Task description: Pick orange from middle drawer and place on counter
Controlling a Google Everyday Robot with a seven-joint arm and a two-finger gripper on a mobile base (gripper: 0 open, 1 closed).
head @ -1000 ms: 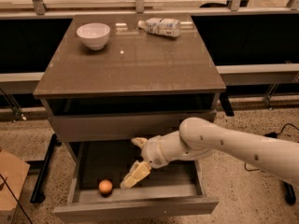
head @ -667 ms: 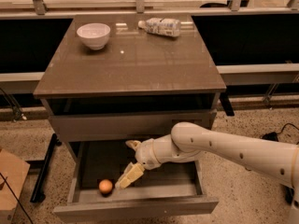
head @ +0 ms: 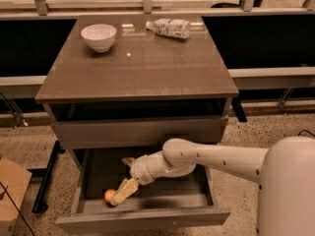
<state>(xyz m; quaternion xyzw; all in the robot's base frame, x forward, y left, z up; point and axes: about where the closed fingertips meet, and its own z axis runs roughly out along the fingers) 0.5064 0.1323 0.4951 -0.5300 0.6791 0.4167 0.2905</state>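
The orange (head: 109, 195) is a small round fruit on the dark floor of the open middle drawer (head: 147, 219), near its front left corner. My gripper (head: 121, 190) reaches down into the drawer from the right on a white arm, and its pale fingertips sit right beside the orange, touching or nearly touching it. The glossy grey-brown counter (head: 142, 68) is the cabinet's top, above the drawer.
A white bowl (head: 98, 36) stands at the counter's back left. A plastic bottle (head: 169, 27) lies on its side at the back right. A closed drawer front (head: 138, 132) sits just above the open drawer. A cardboard box (head: 10, 191) is on the floor at left.
My gripper has moved left and down inside the drawer, from the drawer's middle to right beside the orange. The orange has not moved.
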